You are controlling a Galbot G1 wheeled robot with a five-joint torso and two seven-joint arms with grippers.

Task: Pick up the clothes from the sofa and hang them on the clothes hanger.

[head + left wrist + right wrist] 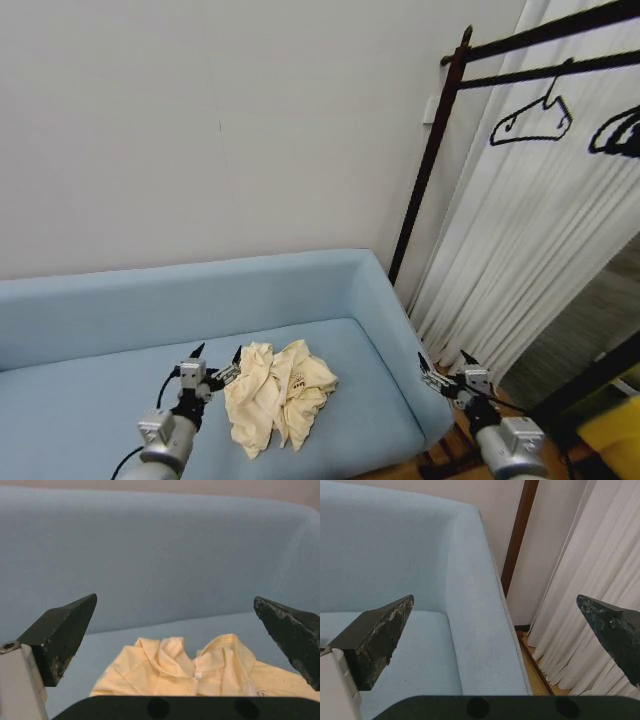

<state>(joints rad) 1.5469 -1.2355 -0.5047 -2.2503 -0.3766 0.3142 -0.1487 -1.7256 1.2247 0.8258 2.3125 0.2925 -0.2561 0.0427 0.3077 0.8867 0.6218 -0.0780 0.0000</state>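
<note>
Hovering just beside the crumpled yellow shirt on the blue sofa seat, left tool gapes wide, holding nothing. Best grab looks to be the collar bunch (thick folds, facing the tool), biting deep so the cloth lifts whole. Right tool, likewise wide open and empty, waits off the sofa's right end, below the hanger on the rack.
</note>
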